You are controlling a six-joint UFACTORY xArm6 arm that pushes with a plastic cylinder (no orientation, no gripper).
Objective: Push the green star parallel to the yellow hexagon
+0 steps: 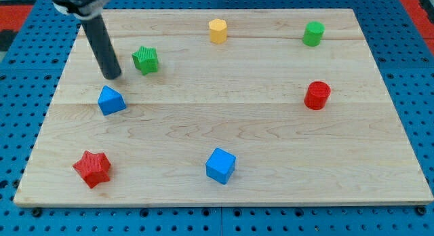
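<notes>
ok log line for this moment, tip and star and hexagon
my tip: left of green star, apart | green star: upper left of board, below yellow hexagon row | blue block: just below tip

A pale wooden board with fine lengthwise grain (pixel 271 148) lies on a bright blue pegboard surface dotted with dark holes (pixel 20 93), with a patch of red at the view's top corners. On it are a green star block (pixel 145 60), a yellow hexagon block (pixel 217 30), a green cylinder block (pixel 313 33), a red cylinder block (pixel 317 95), a blue cube block (pixel 220 165), a red star block (pixel 92 168) and a blue wedge-like block (pixel 110 100). The straight rod is dark grey to black down to my tip (pixel 112 76).
</notes>
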